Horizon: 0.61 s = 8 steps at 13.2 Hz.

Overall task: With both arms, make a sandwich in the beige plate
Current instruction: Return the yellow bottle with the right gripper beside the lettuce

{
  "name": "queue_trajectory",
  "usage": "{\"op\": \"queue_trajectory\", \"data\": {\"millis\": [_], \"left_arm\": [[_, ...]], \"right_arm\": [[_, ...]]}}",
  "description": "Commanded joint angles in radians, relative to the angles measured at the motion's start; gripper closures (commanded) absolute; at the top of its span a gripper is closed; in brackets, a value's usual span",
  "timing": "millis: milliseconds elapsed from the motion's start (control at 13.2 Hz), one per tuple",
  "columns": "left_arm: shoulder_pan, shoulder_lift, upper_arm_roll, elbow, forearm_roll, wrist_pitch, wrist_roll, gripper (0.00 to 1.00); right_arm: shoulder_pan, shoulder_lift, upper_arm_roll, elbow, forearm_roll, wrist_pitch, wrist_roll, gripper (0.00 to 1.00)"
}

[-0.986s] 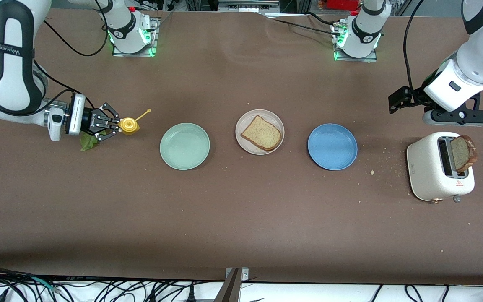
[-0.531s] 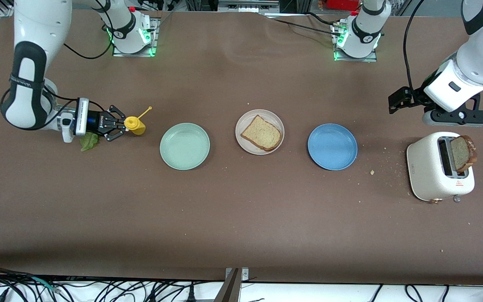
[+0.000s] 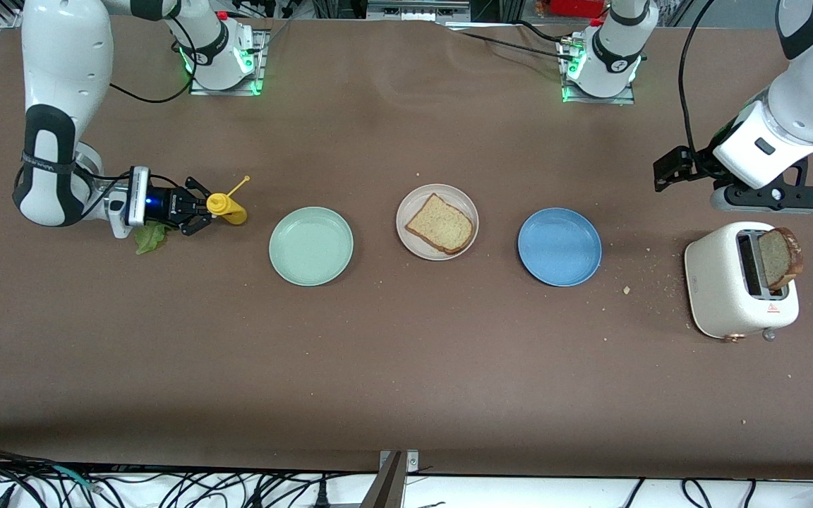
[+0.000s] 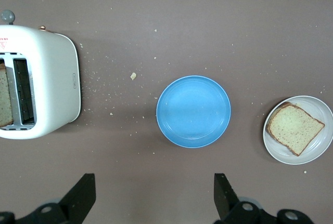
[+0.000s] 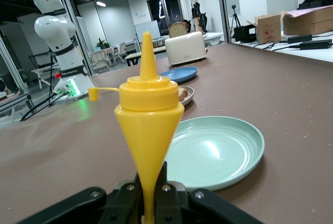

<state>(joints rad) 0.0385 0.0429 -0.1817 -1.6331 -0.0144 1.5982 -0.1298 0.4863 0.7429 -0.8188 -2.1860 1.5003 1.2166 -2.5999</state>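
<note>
Right gripper: lying low at the right arm's end of the table, its fingers closing on the lower body of a yellow squeeze bottle; the right wrist view shows the bottle pinched between the pads, nozzle pointing up and its tethered cap hanging out to one side.
Lettuce leaf: lying on the table just beside the right gripper, a little nearer to the front camera than it, partly under the wrist.
Left gripper: hanging over the table at the left arm's end, high up behind the toaster, with the arm waiting; the left wrist view shows its two fingers spreading wide apart and holding nothing.
Toaster: white, sitting toward the left arm's end, with a bread slice sticking up out of one slot.
Beige plate: sitting in the middle of the table between the mint green plate and the blue plate, carrying a single slice of bread lying flat.
Sandwich: showing only as that one slice so far; the lettuce and the second slice are lying well apart from the plate.
Crumbs: scattering on the table between the blue plate and the toaster.
</note>
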Motion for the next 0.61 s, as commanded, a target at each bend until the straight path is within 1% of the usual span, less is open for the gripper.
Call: {"op": "queue_trajectory", "data": {"millis": [0, 76, 303, 379, 455, 531], "left_arm": [[-0.005, 0.008, 0.001, 0.025, 0.008, -0.017, -0.008, 0.0], [-0.006, 0.008, 0.001, 0.024, 0.008, -0.017, -0.008, 0.0], [-0.006, 0.008, 0.001, 0.024, 0.008, -0.017, -0.008, 0.0], [-0.006, 0.008, 0.001, 0.024, 0.008, -0.017, -0.008, 0.0], [-0.006, 0.008, 0.001, 0.024, 0.008, -0.017, -0.008, 0.0], [-0.008, 0.008, -0.001, 0.024, 0.008, -0.017, -0.01, 0.0]], "right_arm": [[-0.046, 0.062, 0.027, 0.052, 0.006, -0.06, -0.034, 1.0], [-0.058, 0.072, 0.039, 0.052, 0.006, -0.061, -0.039, 1.0], [-0.112, 0.085, 0.104, 0.057, 0.012, -0.06, -0.046, 1.0], [-0.114, 0.087, 0.108, 0.06, 0.012, -0.058, -0.046, 1.0], [-0.117, 0.089, 0.109, 0.063, 0.012, -0.058, -0.046, 0.96], [-0.118, 0.09, 0.109, 0.069, 0.014, -0.058, -0.048, 0.76]]}}
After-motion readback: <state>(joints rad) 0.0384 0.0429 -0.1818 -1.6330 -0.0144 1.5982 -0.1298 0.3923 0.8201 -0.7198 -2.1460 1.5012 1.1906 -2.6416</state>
